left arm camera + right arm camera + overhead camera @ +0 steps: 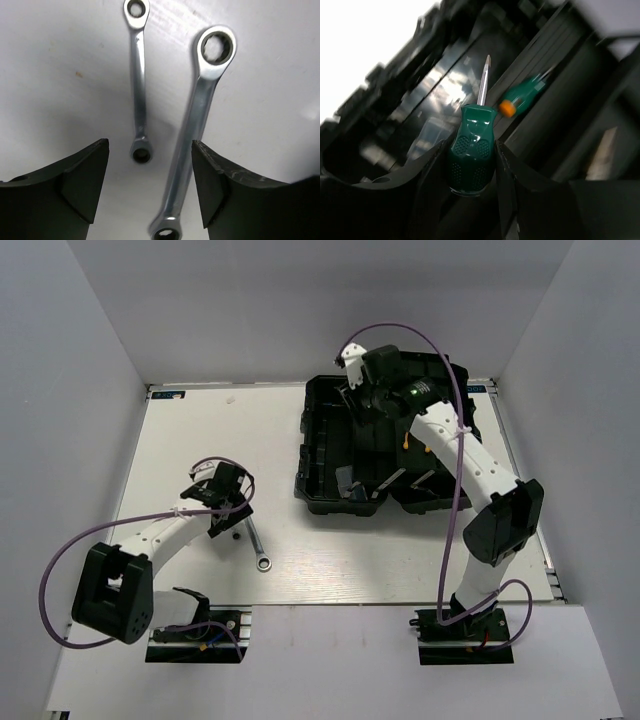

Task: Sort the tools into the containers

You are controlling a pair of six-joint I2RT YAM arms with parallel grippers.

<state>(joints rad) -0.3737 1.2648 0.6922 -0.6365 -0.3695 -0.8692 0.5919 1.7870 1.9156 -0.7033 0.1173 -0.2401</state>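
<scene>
Green screwdriver [472, 147], right gripper [472, 160] clamping it — over toolbox [322, 405]

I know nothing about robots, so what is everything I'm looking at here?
Wrenches: 2, silver, one longer, one short, lying apart on the table.
Screwdrivers: 2, green handles; one held over the toolbox, one lying inside it.
Toolbox: 1, black, open, far right of the table.
Table: 1, white.
Cables: 2, purple, one per arm.
Left arm: white and black, jaws open above the wrenches.
Right arm: white and black, jaws shut on a screwdriver.
</scene>
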